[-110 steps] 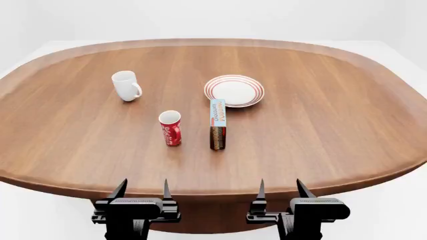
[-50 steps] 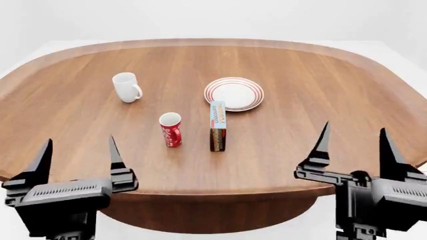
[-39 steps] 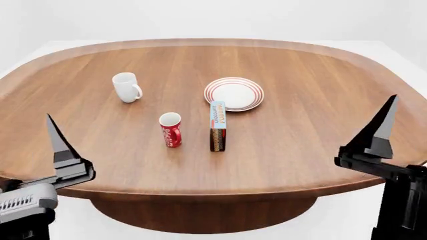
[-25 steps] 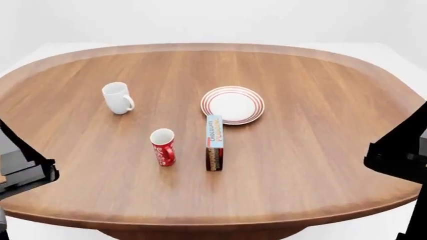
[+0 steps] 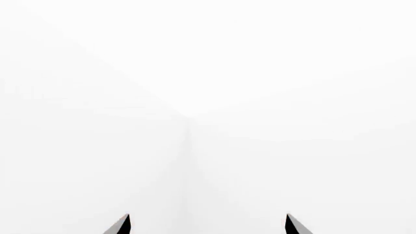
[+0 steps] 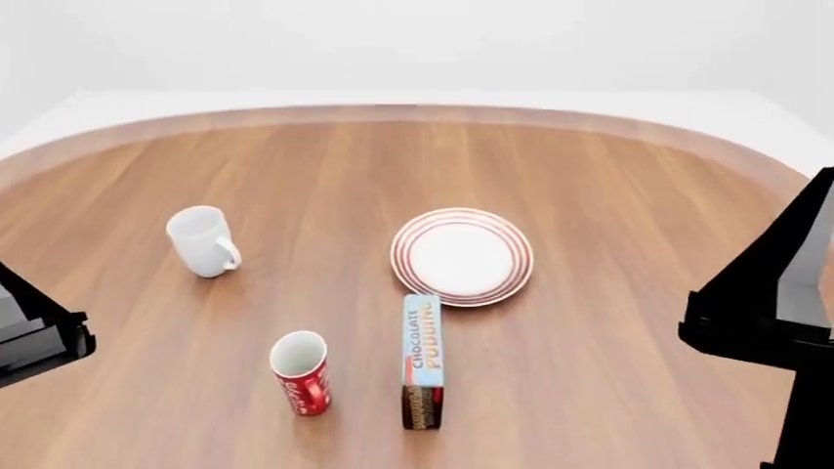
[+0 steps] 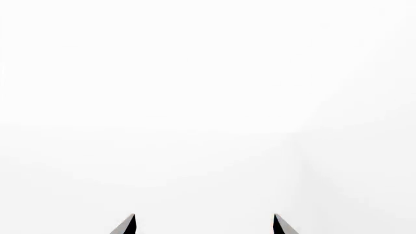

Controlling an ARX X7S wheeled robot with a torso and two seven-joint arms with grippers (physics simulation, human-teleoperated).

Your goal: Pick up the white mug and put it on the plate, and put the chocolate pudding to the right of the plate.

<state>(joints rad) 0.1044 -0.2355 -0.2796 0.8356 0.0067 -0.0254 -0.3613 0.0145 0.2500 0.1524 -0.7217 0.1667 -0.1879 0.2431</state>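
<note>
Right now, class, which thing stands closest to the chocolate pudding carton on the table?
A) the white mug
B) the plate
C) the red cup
B: the chocolate pudding stands with its far end almost at the near rim of the plate; the red cup is farther off.

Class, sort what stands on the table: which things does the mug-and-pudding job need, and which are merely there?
Needed: white mug; plate; chocolate pudding, standing on end just in front of the plate.

Merely there: red cup, left of the pudding.
</note>
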